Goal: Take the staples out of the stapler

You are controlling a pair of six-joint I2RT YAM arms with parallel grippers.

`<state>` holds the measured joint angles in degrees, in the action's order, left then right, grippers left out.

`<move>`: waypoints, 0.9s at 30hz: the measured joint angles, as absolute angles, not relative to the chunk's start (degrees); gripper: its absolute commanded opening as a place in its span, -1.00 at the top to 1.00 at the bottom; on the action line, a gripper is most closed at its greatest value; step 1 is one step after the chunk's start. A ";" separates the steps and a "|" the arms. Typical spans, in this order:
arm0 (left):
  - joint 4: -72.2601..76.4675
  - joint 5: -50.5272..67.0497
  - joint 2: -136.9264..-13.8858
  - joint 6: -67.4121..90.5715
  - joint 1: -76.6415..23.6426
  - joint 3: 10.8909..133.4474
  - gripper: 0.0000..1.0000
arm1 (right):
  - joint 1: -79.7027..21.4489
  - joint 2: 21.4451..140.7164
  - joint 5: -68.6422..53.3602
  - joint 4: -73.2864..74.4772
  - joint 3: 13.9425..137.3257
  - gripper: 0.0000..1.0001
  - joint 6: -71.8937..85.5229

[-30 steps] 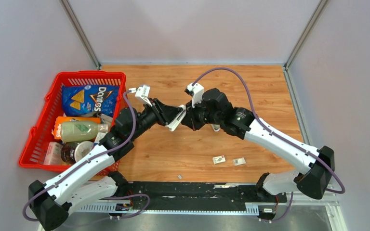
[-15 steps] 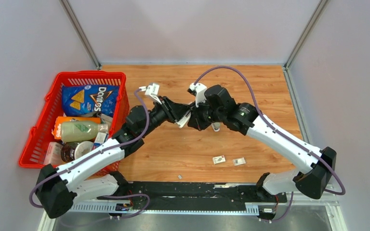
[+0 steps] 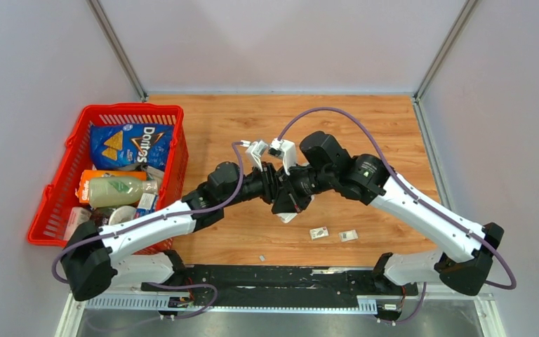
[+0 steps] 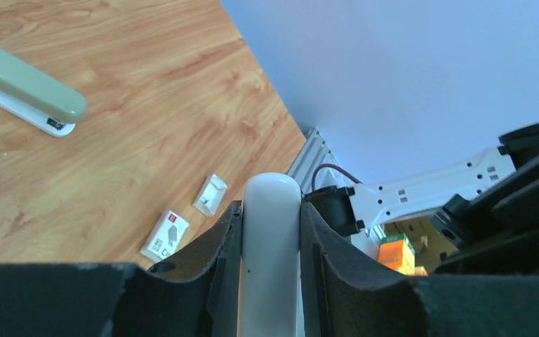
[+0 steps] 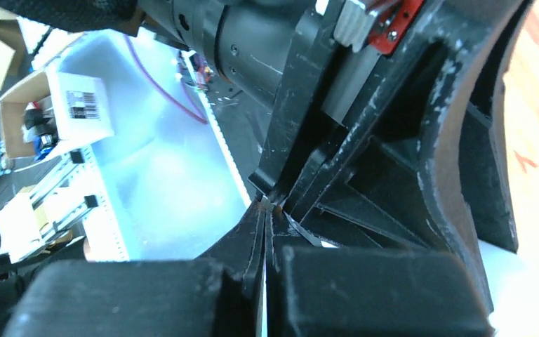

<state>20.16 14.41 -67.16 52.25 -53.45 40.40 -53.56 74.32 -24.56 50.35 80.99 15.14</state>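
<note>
My left gripper [image 4: 271, 210] is shut on a white stapler [image 4: 271, 267], which stands upright between its black fingers [image 4: 214, 260]. From above, only the stapler's white end [image 3: 288, 217] pokes out below the two grippers at the table's middle. My right gripper [image 5: 267, 210] is shut, with its tips right against the left gripper's black frame [image 5: 393, 140]. I cannot tell whether anything is pinched between them. A tiny grey strip, apparently staples [image 3: 262, 258], lies near the front edge.
A grey-green stapler [image 4: 28, 88] lies on the wooden table. Two small whitish packets [image 3: 318, 232] [image 3: 349, 236] lie in front of the grippers. A red basket [image 3: 56, 189] with chips, a bottle and other goods stands at the left.
The left arm swung right and toward the front with the white stapler. The right gripper moved with it, staying shut, and the two now sit tightly together.
</note>
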 measured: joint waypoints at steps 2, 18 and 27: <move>17.30 14.59 -65.41 51.07 -54.04 41.45 1.00 | -53.76 73.60 -26.35 49.56 80.93 1.00 15.18; -12.62 -10.28 -60.75 30.41 -58.59 59.70 1.00 | -53.47 61.56 -20.60 27.92 69.58 1.00 14.24; -19.68 -14.90 -67.31 27.14 -53.36 61.32 1.00 | -50.92 57.21 -0.99 23.51 63.81 0.89 14.98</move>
<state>-19.68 -14.90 -67.31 27.14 -53.36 61.32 -50.92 57.21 -0.99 23.51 63.81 14.98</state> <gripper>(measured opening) 0.376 0.013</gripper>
